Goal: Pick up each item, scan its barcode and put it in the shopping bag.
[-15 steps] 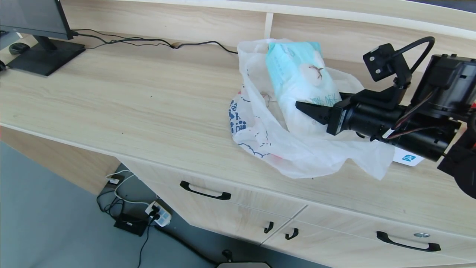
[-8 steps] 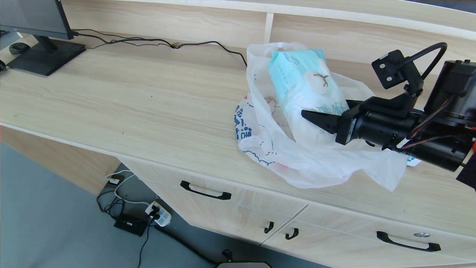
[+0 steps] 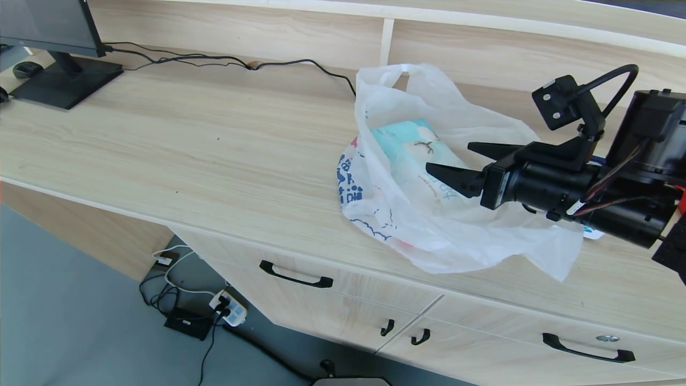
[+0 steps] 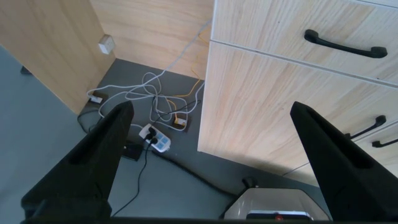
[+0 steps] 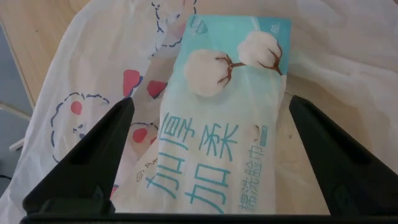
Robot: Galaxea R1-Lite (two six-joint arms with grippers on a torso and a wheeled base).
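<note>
A white plastic shopping bag with blue and red prints lies on the wooden counter. Inside it lies a teal-and-white soft pack of tissues with a cotton flower picture, flat in the bag's mouth. The right wrist view looks down at a slant on the same pack between the bag's white folds. My right gripper hovers just above the pack, open, nothing between its fingers. My left gripper hangs open beside the drawers, over the floor.
A monitor stand and a mouse sit at the counter's far left, with black cables along the back wall. A white box lies under my right arm. Drawer handles sit below the counter edge; a power strip lies on the floor.
The right gripper opened and let go of the tissue pack. The pack dropped from upright, sticking out of the bag, to lying down inside it, and the bag's handles rose.
</note>
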